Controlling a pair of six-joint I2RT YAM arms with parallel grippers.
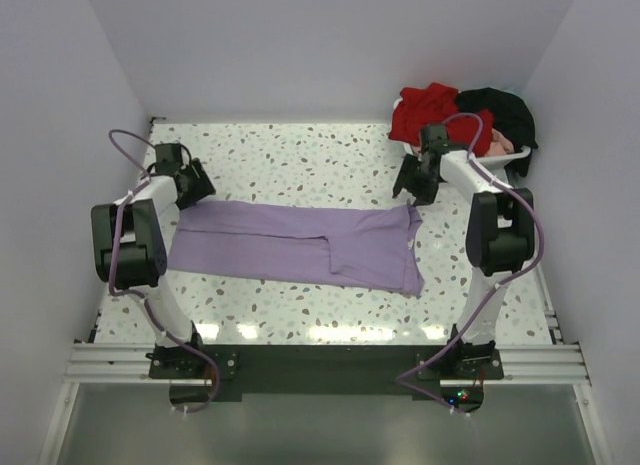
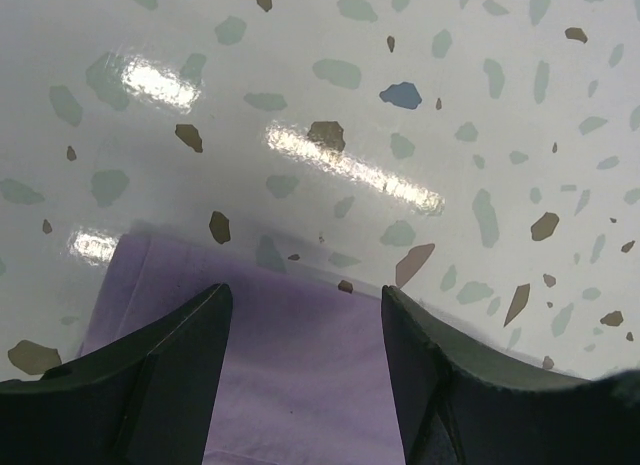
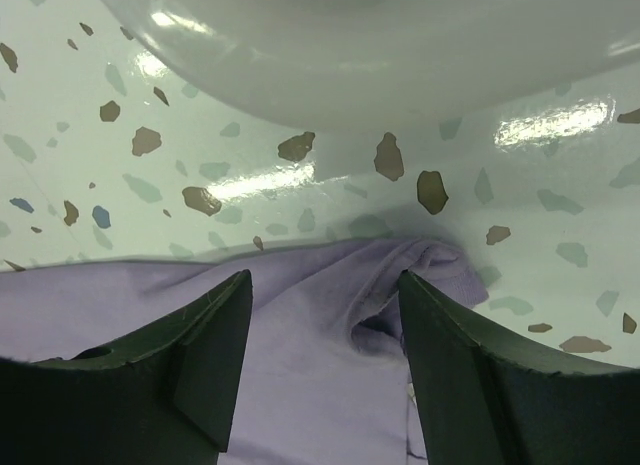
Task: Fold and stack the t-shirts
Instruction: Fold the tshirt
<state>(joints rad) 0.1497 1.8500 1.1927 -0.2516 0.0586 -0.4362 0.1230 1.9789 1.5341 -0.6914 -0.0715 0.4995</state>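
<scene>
Where the two arms are bolted at the near edge of the speckled table, the lavender t-shirt is seen just beyond their bases. It is laid flat as a long band running from left to right between the arms. A folded flap is shown on its right half, and its right end is a little bunched at the far corner (the wrinkle is plainest in the right wrist view).

At the far left corner of the band, the left gripper is held low with its fingers spread apart. The purple cloth's edge is seen in the gap between them, with bare table beyond. At the far right corner, the right gripper is likewise held with its fingers parted over the bunched cloth. Whether either pair of fingertips touches the fabric cannot be told.

Farther back, in the far right corner of the table, a white tray is placed just behind the right gripper. In it a red t-shirt and a black t-shirt are heaped, with a pale pink t-shirt showing beneath them.
</scene>
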